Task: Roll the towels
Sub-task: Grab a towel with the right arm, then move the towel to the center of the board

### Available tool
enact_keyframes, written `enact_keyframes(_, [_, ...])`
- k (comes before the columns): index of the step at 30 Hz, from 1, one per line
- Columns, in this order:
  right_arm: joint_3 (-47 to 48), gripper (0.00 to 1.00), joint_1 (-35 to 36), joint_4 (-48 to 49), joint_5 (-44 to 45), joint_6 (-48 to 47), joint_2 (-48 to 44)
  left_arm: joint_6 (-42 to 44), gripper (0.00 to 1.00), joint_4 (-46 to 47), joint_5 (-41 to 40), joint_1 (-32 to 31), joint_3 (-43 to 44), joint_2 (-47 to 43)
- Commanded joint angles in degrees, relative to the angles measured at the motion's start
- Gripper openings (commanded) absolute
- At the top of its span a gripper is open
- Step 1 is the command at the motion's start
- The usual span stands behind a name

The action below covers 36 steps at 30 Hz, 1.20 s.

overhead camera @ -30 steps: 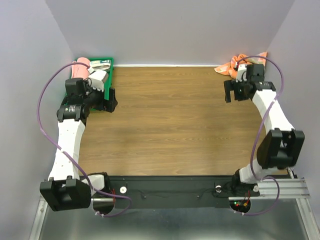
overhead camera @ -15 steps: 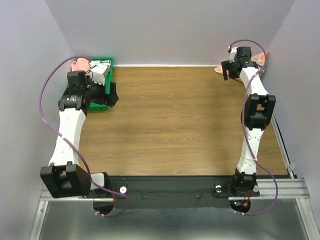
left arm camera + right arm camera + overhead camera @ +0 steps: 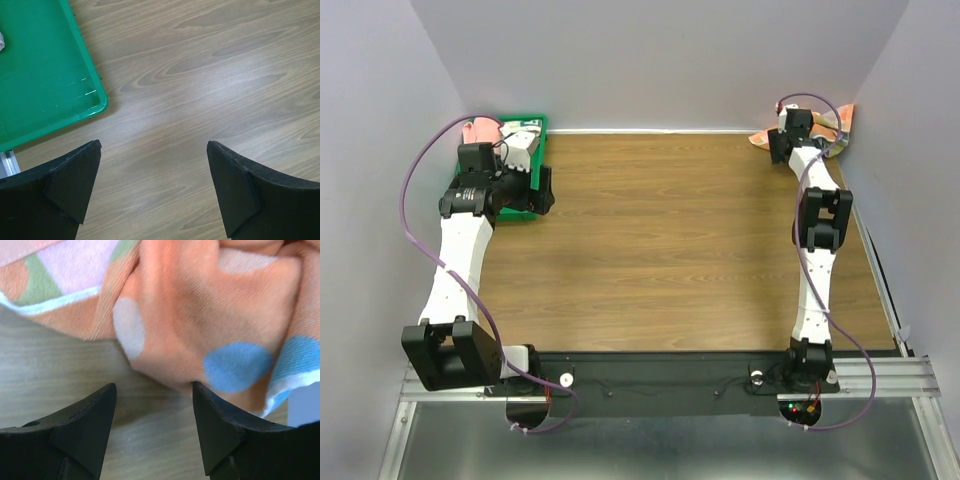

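A crumpled orange towel (image 3: 830,125) with blue and pale dots lies in the table's far right corner. In the right wrist view the towel (image 3: 200,315) fills the upper frame. My right gripper (image 3: 782,143) (image 3: 154,405) is open, its fingertips at the towel's near edge, holding nothing. My left gripper (image 3: 544,190) (image 3: 154,170) is open and empty over bare wood beside the green tray (image 3: 534,150) (image 3: 45,85). A pink rolled towel (image 3: 480,129) and a white one (image 3: 520,148) lie in that tray.
The wooden table (image 3: 660,240) spreads between the arms. Grey walls close in the far side and both flanks. The tray's front corner (image 3: 100,102) is just left of my left fingers.
My right arm stretched out to the far right corner, bringing its gripper up to the orange towel. My left gripper shifted slightly beside the tray.
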Motion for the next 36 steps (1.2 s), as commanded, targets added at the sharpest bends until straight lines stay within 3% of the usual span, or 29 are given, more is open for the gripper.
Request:
enact_keyframes(1, [3.15,0.66,-0.53,10.50,4.46,-2.56,2.80,0.27,0.99,-0.75,-0.83,-0.13,0.75,-1.04])
enact_keyframes(3, [3.58,0.54,-0.53,13.57,7.09,-4.49,5.16,-0.08,0.99,-0.75,-0.92,-0.12,0.84,-1.13])
enact_keyframes(7, [5.52,0.01,-0.53,14.29,8.25,-6.17,5.10,-1.04,0.99,-0.66,-0.22,-0.12,0.84,-1.49])
enact_keyframes(10, [0.09,0.01,-0.61,14.20,5.70,-4.60,-1.21,-1.84,0.99,-0.48,0.13,-0.12,1.28,-1.40])
enact_keyframes(14, [-7.83,0.00,-0.53,13.33,-2.19,-1.96,-19.20,-2.89,0.99,1.44,1.45,-0.21,1.72,-2.27])
enact_keyframes(18, [-11.00,0.01,-0.44,9.64,-9.58,-1.43,-30.64,-4.73,0.99,4.96,1.19,-0.13,1.45,-3.86])
enact_keyframes(28, [-11.00,0.00,-0.26,-6.34,-33.63,3.84,-48.15,-6.14,0.99,5.14,4.08,-0.12,6.29,-3.50])
enact_keyframes(34, [-18.63,0.01,0.44,-11.45,-50.87,11.39,-55.98,-5.53,0.99,5.23,8.30,-0.13,5.94,-4.82])
enact_keyframes(36, [-23.27,0.01,1.75,-12.60,-60.63,14.82,-57.92,-5.35,0.99,5.23,9.45,-0.12,5.59,-5.00])
